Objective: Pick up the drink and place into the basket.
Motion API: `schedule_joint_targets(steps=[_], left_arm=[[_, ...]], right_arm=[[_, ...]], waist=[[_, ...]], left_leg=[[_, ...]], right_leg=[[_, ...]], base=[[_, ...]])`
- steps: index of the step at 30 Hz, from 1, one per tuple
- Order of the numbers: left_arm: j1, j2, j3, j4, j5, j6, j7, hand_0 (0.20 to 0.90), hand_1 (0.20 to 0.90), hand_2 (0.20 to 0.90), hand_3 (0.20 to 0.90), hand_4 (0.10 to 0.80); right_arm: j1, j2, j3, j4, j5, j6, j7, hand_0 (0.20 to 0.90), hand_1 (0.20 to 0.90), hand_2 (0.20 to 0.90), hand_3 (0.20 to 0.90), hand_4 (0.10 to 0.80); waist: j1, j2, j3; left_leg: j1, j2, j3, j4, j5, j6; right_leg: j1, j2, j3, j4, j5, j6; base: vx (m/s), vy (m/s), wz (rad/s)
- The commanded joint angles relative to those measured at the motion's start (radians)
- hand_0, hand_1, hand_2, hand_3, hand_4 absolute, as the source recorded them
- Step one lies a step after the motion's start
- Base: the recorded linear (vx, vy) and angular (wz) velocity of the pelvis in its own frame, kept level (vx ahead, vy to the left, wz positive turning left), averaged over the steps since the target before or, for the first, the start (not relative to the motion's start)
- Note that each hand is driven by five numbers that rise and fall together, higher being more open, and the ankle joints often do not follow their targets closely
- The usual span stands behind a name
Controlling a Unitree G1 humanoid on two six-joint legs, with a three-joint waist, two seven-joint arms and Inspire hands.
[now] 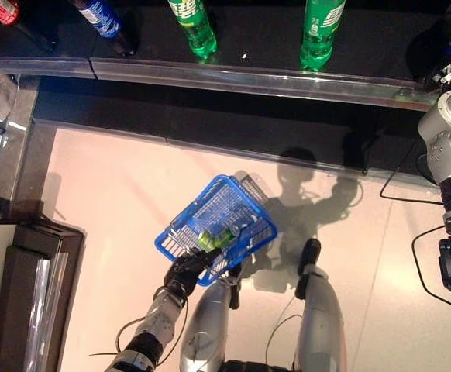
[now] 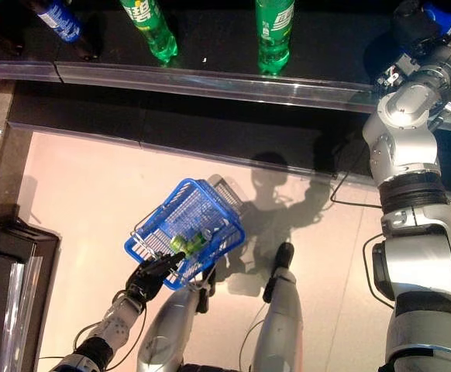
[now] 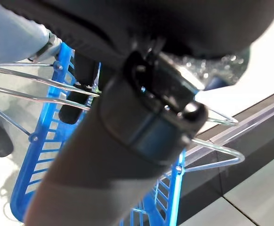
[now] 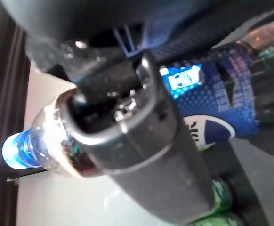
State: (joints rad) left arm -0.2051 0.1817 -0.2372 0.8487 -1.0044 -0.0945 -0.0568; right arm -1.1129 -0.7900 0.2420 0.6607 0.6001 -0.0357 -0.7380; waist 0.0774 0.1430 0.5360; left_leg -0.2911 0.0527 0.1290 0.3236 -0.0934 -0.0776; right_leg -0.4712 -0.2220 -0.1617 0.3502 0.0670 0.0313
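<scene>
My left hand (image 1: 185, 271) is low in front of me, shut on the wire handle of a blue plastic basket (image 1: 202, 203) that hangs tilted over the pale floor. Green bottles (image 1: 218, 236) lie inside the basket. In the left wrist view the thumb (image 3: 141, 117) crosses the wire handles above the basket's blue wall (image 3: 38, 155). My right hand (image 2: 415, 23) reaches up to the dark shelf at the far right. There its thumb (image 4: 146, 141) and fingers are curled round a dark drink bottle (image 4: 212, 94) with a blue label and blue cap.
A dark shelf with a metal front edge (image 1: 249, 77) runs across the top. On it stand two green bottles (image 1: 194, 27) (image 1: 321, 31), a blue-labelled one (image 1: 101, 17) and a red-labelled one (image 1: 5, 9). A dark cabinet (image 1: 16, 294) stands at the lower left.
</scene>
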Motion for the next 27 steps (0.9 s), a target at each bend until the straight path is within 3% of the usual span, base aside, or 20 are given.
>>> schedule_joint_targets(steps=[1, 9, 14, 19, 27], left_arm=[[0.168, 0.157, 0.040, -0.082, -0.034, -0.089, -0.043, 0.300, 0.300, 0.300, 0.200, 0.100], [0.200, 0.130, 0.085, -0.125, -0.046, -0.145, -0.085, 0.300, 0.300, 0.300, 0.200, 0.100], [0.221, 0.127, 0.124, -0.170, -0.062, -0.167, -0.100, 0.300, 0.300, 0.300, 0.200, 0.100], [0.251, 0.118, 0.172, -0.242, -0.033, -0.170, -0.094, 0.300, 0.300, 0.300, 0.200, 0.100], [0.280, 0.112, 0.204, -0.346, -0.052, -0.182, -0.088, 0.300, 0.300, 0.300, 0.200, 0.100]], right_arm=[[-0.106, -0.161, -0.028, -0.295, -0.129, -0.121, 0.036, 0.300, 0.300, 0.300, 0.200, 0.100], [0.120, -0.124, -0.142, -0.585, -0.184, -0.061, 0.101, 0.300, 0.300, 0.300, 0.200, 0.100], [0.231, -0.096, -0.188, -0.662, -0.201, -0.059, 0.147, 0.300, 0.300, 0.300, 0.200, 0.100], [0.444, 0.011, -0.243, -0.784, -0.202, -0.099, 0.207, 0.300, 0.300, 0.300, 0.200, 0.100], [0.637, 0.127, -0.238, -0.984, -0.152, -0.139, 0.319, 0.300, 0.300, 0.300, 0.200, 0.100]], waist=[[-0.012, 0.014, -0.021], [-0.032, -0.017, -0.083], [-0.032, -0.037, -0.113], [-0.035, -0.080, -0.173], [-0.047, -0.111, -0.230]], left_leg=[[-0.038, -0.010, -0.036, 0.076, 0.092, 0.030], [0.023, 0.005, -0.027, 0.097, 0.083, 0.020], [0.049, 0.013, -0.026, 0.110, 0.076, 0.017], [0.100, 0.029, -0.021, 0.100, 0.058, 0.020], [0.178, 0.044, -0.007, 0.033, 0.041, 0.019]], right_leg=[[0.117, 0.004, -0.025, 0.115, -0.189, -0.036], [0.205, 0.014, -0.032, 0.105, -0.214, -0.050], [0.250, 0.016, -0.043, 0.105, -0.227, -0.055], [0.328, 0.030, -0.053, 0.078, -0.227, -0.055], [0.409, 0.052, -0.040, 0.004, -0.217, -0.037]], base=[[0.008, 0.053, -0.01], [0.036, 0.038, 0.01], [0.055, 0.010, 0.05], [0.090, -0.019, 0.09], [0.061, -0.001, -0.03]])
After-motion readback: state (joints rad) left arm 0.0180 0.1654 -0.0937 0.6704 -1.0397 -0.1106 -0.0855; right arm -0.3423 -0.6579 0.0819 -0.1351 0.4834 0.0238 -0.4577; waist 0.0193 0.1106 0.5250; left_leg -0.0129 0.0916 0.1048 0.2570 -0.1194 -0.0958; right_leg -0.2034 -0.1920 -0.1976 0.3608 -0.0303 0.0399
